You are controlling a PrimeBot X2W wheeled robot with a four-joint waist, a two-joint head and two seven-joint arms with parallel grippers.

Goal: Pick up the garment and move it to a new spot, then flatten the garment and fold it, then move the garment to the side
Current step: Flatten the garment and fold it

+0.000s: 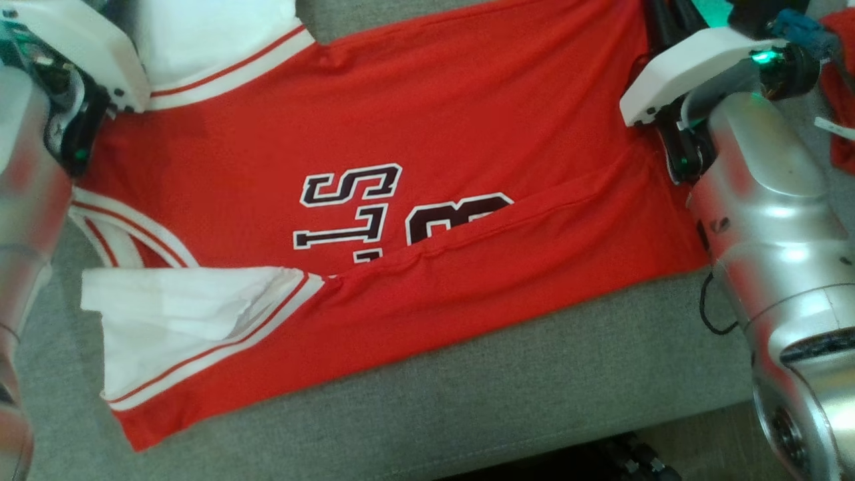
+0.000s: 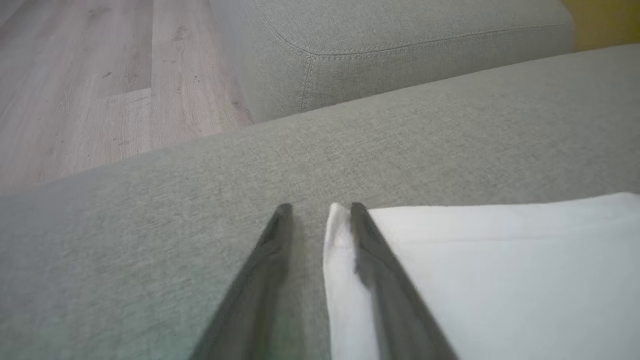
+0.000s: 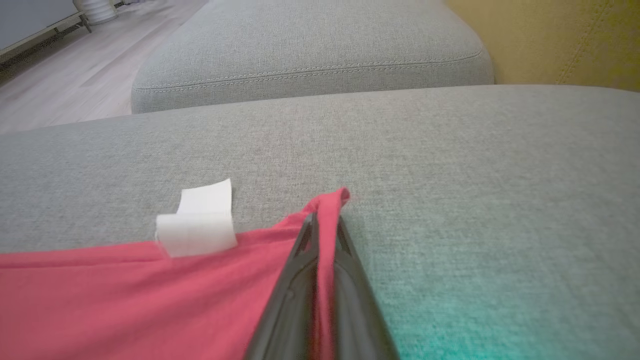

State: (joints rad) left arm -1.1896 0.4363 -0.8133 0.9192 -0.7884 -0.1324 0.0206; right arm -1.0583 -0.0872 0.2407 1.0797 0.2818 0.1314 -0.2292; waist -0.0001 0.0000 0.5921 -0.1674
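The red jersey (image 1: 414, 133) lies spread, lettering up, on the grey sofa cushion (image 1: 534, 374). The right end effector (image 3: 325, 220) is clenched on a thin corner of the red hem, which could slip out under a pull. The left end effector (image 2: 320, 210) stands part-released astride the white sleeve (image 2: 500, 260) edge. It may miss the limp, smooth knit, so a lift would skew. The cushion's coarse weave may drag the cloth.

Red garment (image 1: 467, 120), white striped sleeves (image 1: 174, 314), grey cushion (image 1: 534, 374)

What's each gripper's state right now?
left gripper: open, fingers astride the edge of the white sleeve, not pinching it.
right gripper: shut on a corner of the red jersey.
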